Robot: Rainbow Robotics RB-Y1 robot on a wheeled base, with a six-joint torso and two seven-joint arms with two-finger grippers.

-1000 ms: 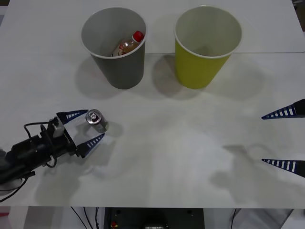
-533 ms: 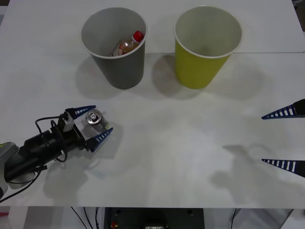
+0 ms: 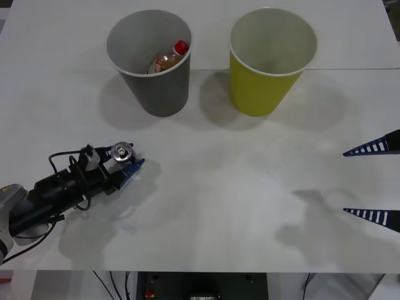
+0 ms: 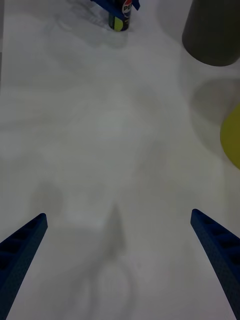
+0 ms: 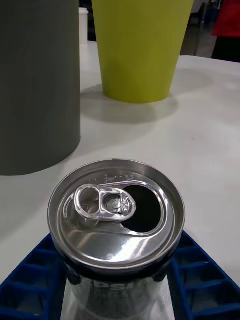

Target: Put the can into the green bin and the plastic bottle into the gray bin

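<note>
While the plastic bottle point(image 3: 167, 58) is already seen lying tilted inside the gray bin point(image 3: 164, 94) at the far left of the table point(image 3: 250, 187), red cap uppermost, the can point(image 3: 122, 150) is held upright at the near left, clasped between the blue ribbed fingers point(image 5: 192, 272) of the left gripper point(image 3: 120, 166). Its long axis is kept vertical, with the pull-tab top facing up and the mouth already opened; from the right wrist view the can point(image 4: 119, 16) appears to stand on the table, its greenish base down, though whether it is touching the surface cannot be told for certain.

An opened can of this kind is judged to be light and probably empty, with thin walls that are stiff along the axis but easily dented across it, and a smooth, slippery skin. A hold on the side wall at about mid-height, as is now taken, is thought best, with a modest squeeze so that the wall is not crushed; it is best kept upright in case any liquid is left.

The green bin point(image 3: 262, 87) is seen at the far right, beside the gray one and well apart from the can, its mouth open upward and nothing visible inside. The right gripper point(image 3: 372, 181) is parked at the near right edge, its fingers spread wide around nothing.
</note>
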